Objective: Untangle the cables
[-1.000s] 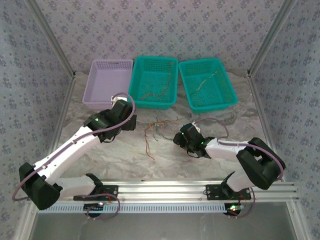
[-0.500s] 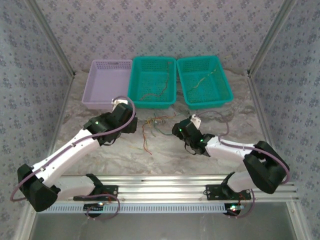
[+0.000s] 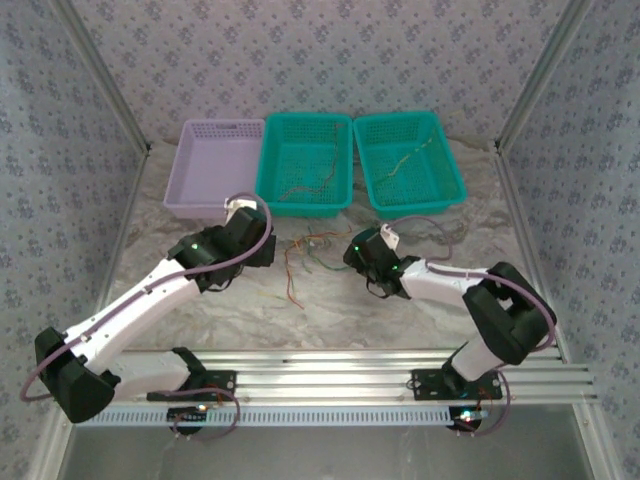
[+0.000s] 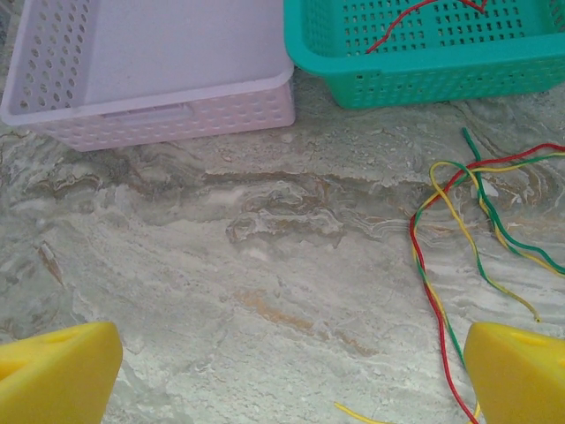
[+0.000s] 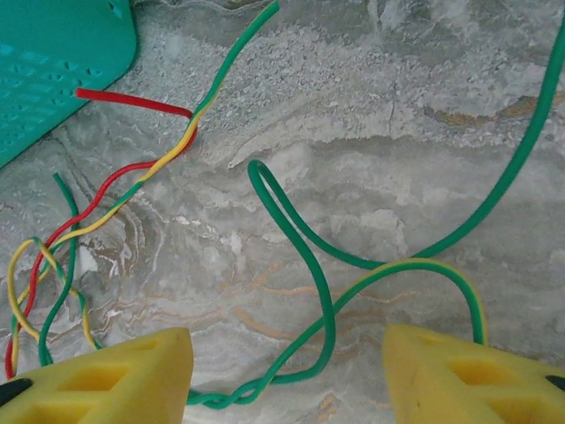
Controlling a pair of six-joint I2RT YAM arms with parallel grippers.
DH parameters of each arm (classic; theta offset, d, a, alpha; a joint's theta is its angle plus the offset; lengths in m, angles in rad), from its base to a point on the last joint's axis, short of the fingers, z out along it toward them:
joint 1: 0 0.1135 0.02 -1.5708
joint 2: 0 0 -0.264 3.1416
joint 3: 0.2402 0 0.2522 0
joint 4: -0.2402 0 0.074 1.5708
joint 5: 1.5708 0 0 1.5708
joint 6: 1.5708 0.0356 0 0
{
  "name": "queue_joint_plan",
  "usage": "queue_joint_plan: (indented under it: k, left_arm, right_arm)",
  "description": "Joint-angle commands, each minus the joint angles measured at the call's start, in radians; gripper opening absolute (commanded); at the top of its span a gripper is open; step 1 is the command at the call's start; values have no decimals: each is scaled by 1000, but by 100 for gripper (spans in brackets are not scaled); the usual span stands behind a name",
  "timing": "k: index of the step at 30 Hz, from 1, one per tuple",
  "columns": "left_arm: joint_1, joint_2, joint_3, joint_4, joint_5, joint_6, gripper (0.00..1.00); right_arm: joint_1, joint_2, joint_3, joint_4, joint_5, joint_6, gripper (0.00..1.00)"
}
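A loose tangle of thin cables (image 3: pixel 310 255) in red, green and yellow lies on the marble table between the two arms. My left gripper (image 4: pixel 291 375) is open, high over bare table, with the cables (image 4: pixel 468 238) just inside its right fingertip (image 4: pixel 516 367). My right gripper (image 5: pixel 287 375) is open and straddles a green cable loop (image 5: pixel 313 283) that lies between its yellow fingertips (image 5: pixel 115 380). Twisted red, yellow and green strands (image 5: pixel 97 212) run off to its left. More cables lie in the middle basket (image 3: pixel 305 160) and in the right basket (image 3: pixel 410 160).
Three baskets stand in a row at the back: a lilac one (image 3: pixel 215 165) at the left with nothing in it, then two teal ones. In the left wrist view the lilac basket (image 4: pixel 150 75) and a teal basket (image 4: pixel 424 53) lie just ahead. Patterned walls enclose the table.
My right gripper has moved up and toward the baskets and now sits over a green loop. The left gripper has shifted slightly. The tangle looks a little more pulled together.
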Motion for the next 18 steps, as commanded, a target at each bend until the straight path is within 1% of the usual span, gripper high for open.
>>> queue_joint_plan:
  k: [1, 5, 7, 9, 12, 18]
  left_arm:
    - [-11, -28, 10, -19, -37, -17, 100]
    - [-13, -28, 9, -18, -40, -18, 100]
    - [-15, -29, 8, -20, -42, -18, 100]
    - [-14, -30, 7, -21, -43, -18, 100]
    - [-15, -31, 0, -17, -43, -18, 100]
    - [-14, -32, -10, -14, -39, -22, 100]
  right_arm:
    - [-19, 46, 62, 10, -1, 21, 59]
    - [-29, 114, 109, -10, 1, 35, 55]
    - [-32, 129, 127, -39, -2, 49, 54]
    - [-23, 127, 117, -24, 11, 53, 53]
    - [-20, 140, 120, -14, -3, 51, 47]
    - [-4, 183, 129, -25, 4, 51, 40]
